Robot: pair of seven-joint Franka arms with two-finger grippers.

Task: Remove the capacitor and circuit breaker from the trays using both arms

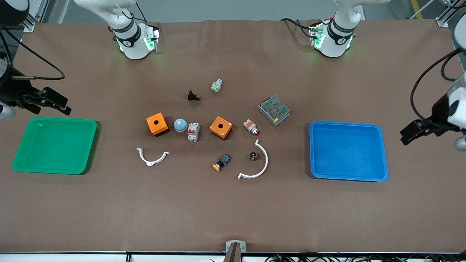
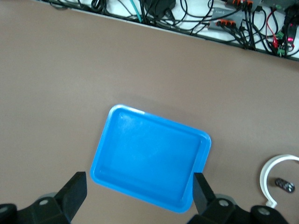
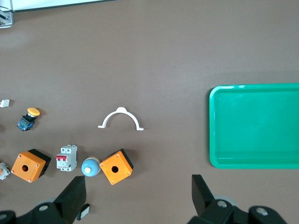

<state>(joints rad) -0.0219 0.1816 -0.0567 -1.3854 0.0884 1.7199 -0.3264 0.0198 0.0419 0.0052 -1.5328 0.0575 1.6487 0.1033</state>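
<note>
- Green tray at the right arm's end of the tabletop, nothing in it.
- Right gripper hangs over the tabletop just past the green tray's edge, fingers spread wide, holding nothing; right arm waits.
- White arc lies nearer the front camera than the orange box.
- Blue dome sits between that orange box and the breaker.
- Breaker lies flat mid-table, red levers face up, long axis running toward the front camera; second orange box is beside it toward the left arm's end.
- Capacitor sits inside the curve of the big white arc, nearer the camera than the second orange box; on its side, pointing cannot be told.
- Blue tray at the left arm's end, nothing in it.
- Left gripper hangs over the tabletop beside the blue tray, fingers spread wide, holding nothing; left arm is moving.
</note>
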